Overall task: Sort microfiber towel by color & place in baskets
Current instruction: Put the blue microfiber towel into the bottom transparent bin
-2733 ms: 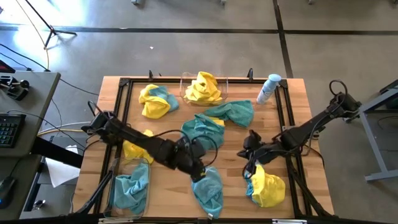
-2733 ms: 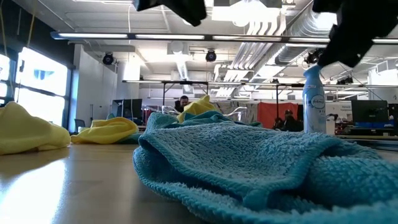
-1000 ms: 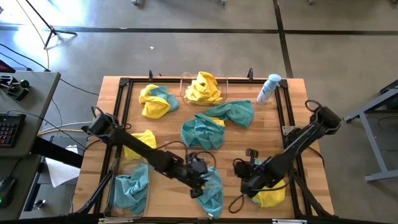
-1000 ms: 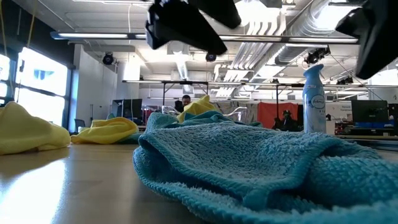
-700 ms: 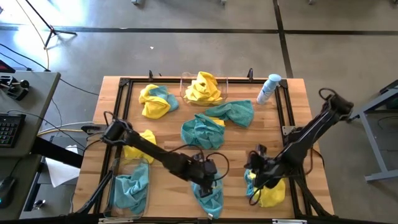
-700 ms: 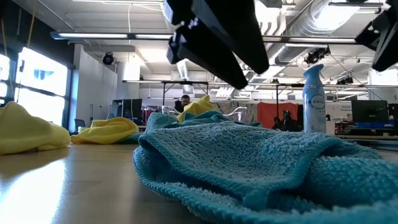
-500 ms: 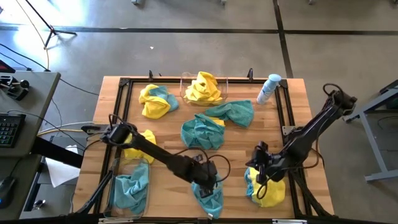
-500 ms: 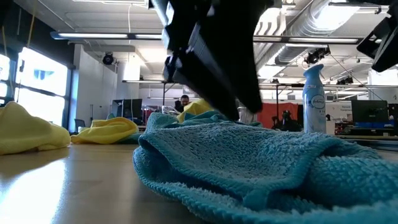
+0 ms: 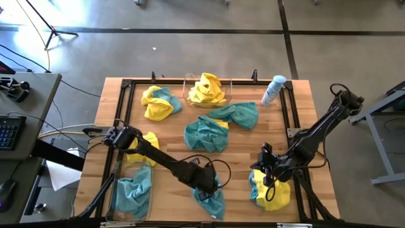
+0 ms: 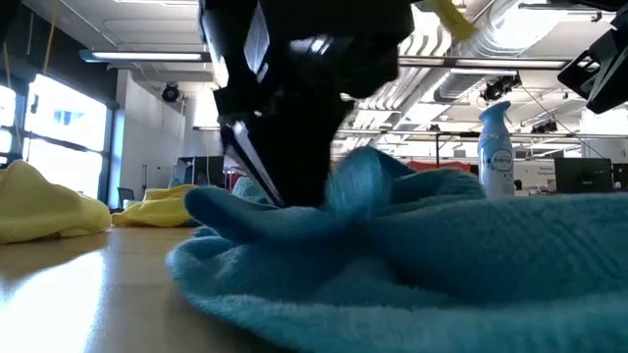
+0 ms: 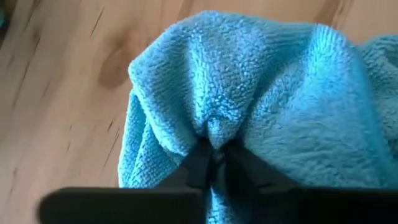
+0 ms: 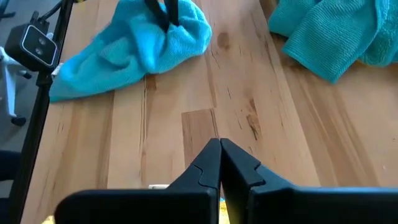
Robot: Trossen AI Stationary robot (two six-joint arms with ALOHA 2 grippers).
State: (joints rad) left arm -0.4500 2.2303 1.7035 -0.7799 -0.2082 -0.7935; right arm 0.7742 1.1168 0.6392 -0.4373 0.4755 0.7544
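High view: left gripper (image 9: 209, 185) is down on the teal towel (image 9: 214, 199) at the near edge of the wooden surface (image 9: 240, 149), between the two arms. Right gripper (image 9: 266, 166) hangs just above a yellow-and-teal towel pile (image 9: 271, 193) at the near right corner. One clear basket (image 9: 131, 190) at near left holds teal cloth; a second basket (image 9: 207, 88) at the far edge holds yellow cloth. More towels lie loose: a yellow-and-teal bundle (image 9: 158, 102) far left, a teal heap (image 9: 205, 134) mid-surface, a yellow one (image 9: 140, 147) beside the left arm. Spray bottle (image 9: 273, 90) stands at far right.

Low view: the left gripper's dark body (image 10: 294, 108) presses into the teal towel, whose fabric bunches up into a ridge around it.

Left wrist view: fingers (image 11: 200, 163) clenched on a pinched fold of the teal towel, cloth puckered between them.

Right wrist view: right fingers (image 12: 208, 165) pressed together, grasping nothing, over bare wood; the teal towel shows beyond with the left arm's fingers in it.
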